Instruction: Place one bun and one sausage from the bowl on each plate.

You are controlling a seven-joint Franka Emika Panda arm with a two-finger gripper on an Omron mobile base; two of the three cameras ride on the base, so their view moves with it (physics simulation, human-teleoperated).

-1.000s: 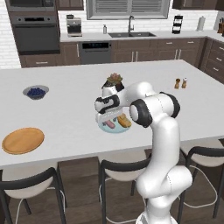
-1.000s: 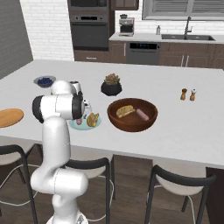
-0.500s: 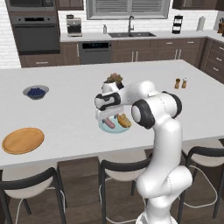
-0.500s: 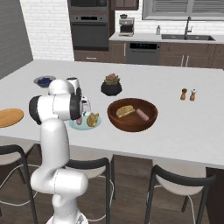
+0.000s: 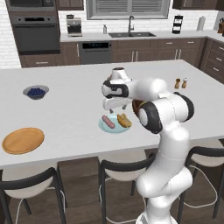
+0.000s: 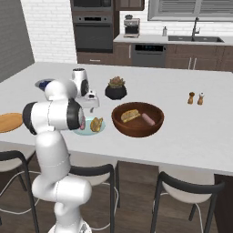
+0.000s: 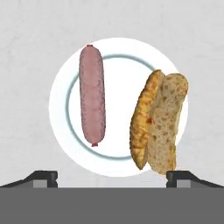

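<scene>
The pale light-blue plate (image 7: 59,101) lies straight below my hand and carries one pink sausage (image 7: 92,100) and one split bun (image 7: 160,123) side by side. My gripper (image 7: 111,178) hangs a little above them, open, with nothing between its fingertips (image 7: 42,177). From the left base the gripper (image 5: 114,105) sits over the plate (image 5: 105,127). On the right base side, the dark wooden bowl (image 6: 137,131) stands just right of that plate (image 6: 89,132) and holds another bun (image 6: 130,115) and sausage (image 6: 148,119). The orange-tan plate (image 5: 23,140) lies bare at the counter's left.
A small grey bowl of blueberries (image 5: 36,92) sits far left. A black plant pot (image 6: 116,89) stands behind the wooden bowl, and two shakers (image 6: 195,98) are at the right. Stools line the counter's near edge.
My gripper has lifted up off the light-blue plate and its jaws have spread a little wider. The bun stays on the plate beside the sausage.
</scene>
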